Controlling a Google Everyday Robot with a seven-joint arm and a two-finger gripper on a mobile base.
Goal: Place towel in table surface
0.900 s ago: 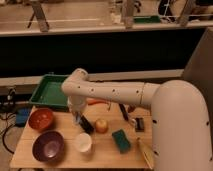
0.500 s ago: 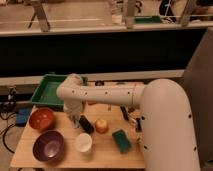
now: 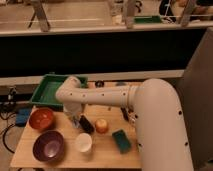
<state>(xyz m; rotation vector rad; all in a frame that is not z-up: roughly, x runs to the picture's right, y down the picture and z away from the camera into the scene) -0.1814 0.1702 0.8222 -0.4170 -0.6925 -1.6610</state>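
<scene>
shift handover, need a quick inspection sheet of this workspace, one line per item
surface: wooden table, crowded
job's things: towel not made out
clutter: green tray, red bowl, purple bowl, white cup, orange round item, green sponge, dark item
grippers: end effector low over the table, between red bowl and dark item
cables: cable left of the table
surroundings: dark panel behind

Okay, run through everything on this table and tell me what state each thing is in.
gripper: down low over the table surface, beside the red bowl
red bowl: upright, open side up
purple bowl: upright, open side up
white cup: upright, mouth up
teal sponge: lying flat
green tray: flat at the far left corner
orange round object: resting on the tabletop
</scene>
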